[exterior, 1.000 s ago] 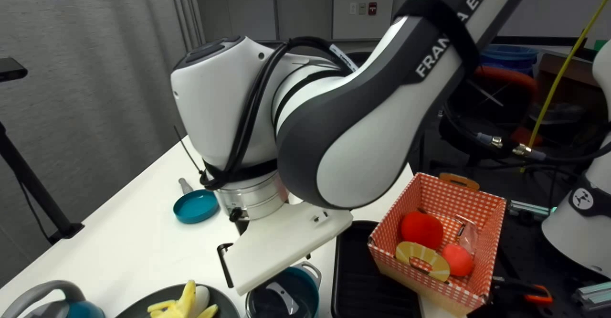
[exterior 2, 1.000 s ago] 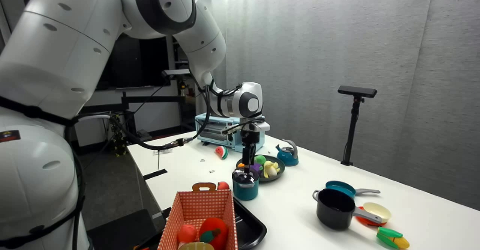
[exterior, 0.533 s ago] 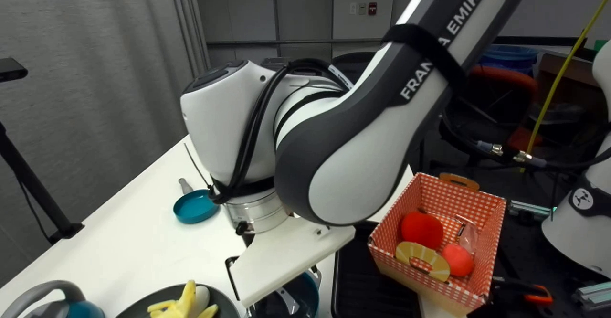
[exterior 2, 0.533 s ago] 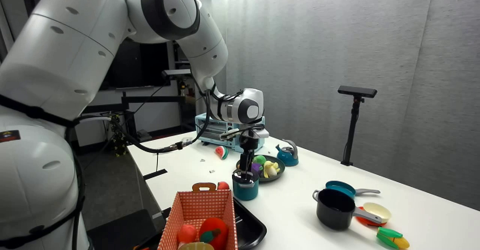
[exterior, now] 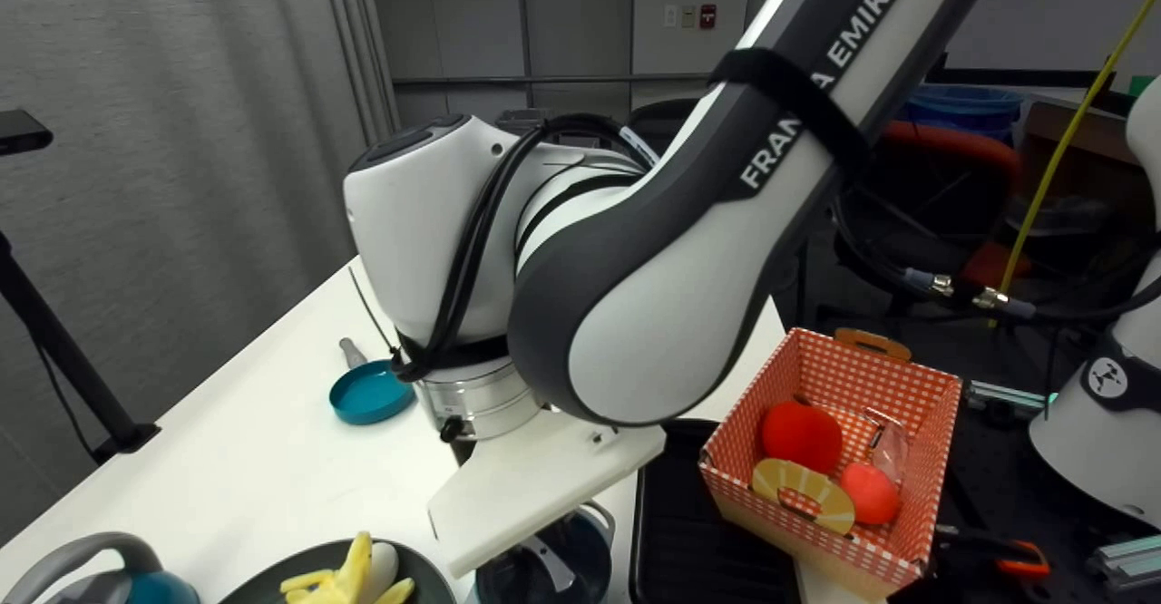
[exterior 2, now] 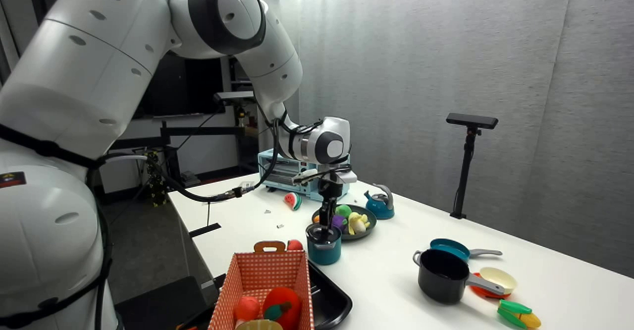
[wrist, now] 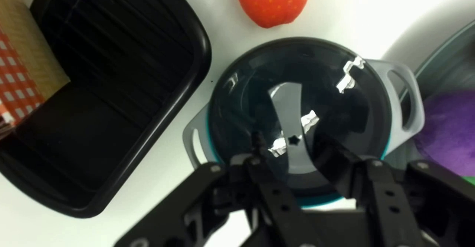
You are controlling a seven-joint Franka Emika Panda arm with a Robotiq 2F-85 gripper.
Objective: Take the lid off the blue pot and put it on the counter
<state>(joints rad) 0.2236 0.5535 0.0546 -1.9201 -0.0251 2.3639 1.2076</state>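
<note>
The round lid (wrist: 252,84), dark and glassy with a grey arched handle (wrist: 293,109), sits on the blue pot (exterior 2: 324,254). Grey side handles of the pot show in the wrist view. My gripper (wrist: 289,140) points down over the lid, its fingers (wrist: 258,141) on either side of the lid's handle. Gaps remain visible between fingers and handle, so the jaws stand partly open. In an exterior view the white bracket on my wrist hides the fingers and part of the lid (exterior: 544,568). The white counter (exterior 2: 386,280) extends around the pot.
Close beside the pot lie a black tray (wrist: 85,128), a strawberry (wrist: 274,2) and a grey pan (wrist: 445,69) with toy vegetables. The checkered basket (exterior 2: 267,270) stands by the tray. Farther off are a kettle (exterior 2: 380,206), a black pot (exterior 2: 441,280) and a flat teal dish (exterior: 372,393).
My arm has come down toward the lid and then shifted slightly sideways. A black finger part that showed beside the wrist bracket has gone from sight; the fingers have drawn inward.
</note>
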